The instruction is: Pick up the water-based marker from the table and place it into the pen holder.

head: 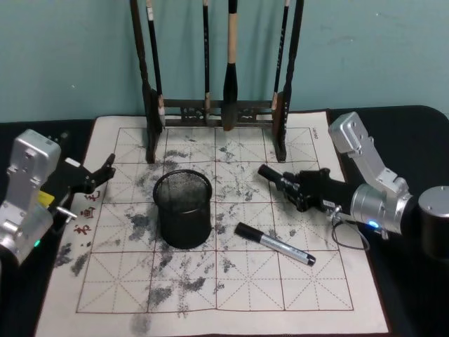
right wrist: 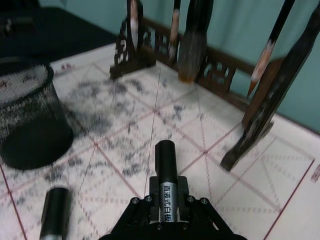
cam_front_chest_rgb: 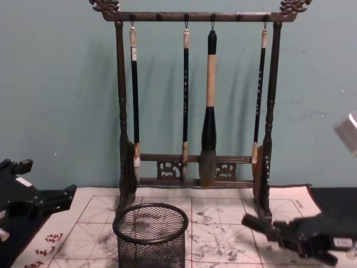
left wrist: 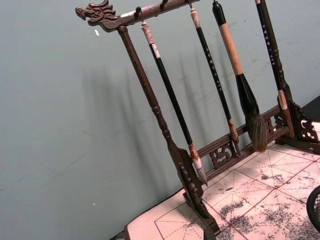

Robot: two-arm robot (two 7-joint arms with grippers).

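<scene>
Two markers logged: held marker (head: 269, 173) and loose marker (head: 275, 246). Found the pen holder (head: 184, 226) upright in the middle of the mat (head: 280, 289), with mesh inner wall visible through the open mouth. Saw the brush rack (head: 217, 107) at 12 o'clock from it, hung with four brushes (head: 230, 77). Noted the right gripper (head: 289, 184) at 3 o'clock from the holder, low over the mat, fingers closed narrowly round the held marker, tip aimed toward 10 o'clock. Spotted the loose marker flat on the mat at 4 o'clock from the holder, apart from it. Placed the left gripper (head: 109, 168) at 9 o'clock, at the mat's edge, fingers parted.
</scene>
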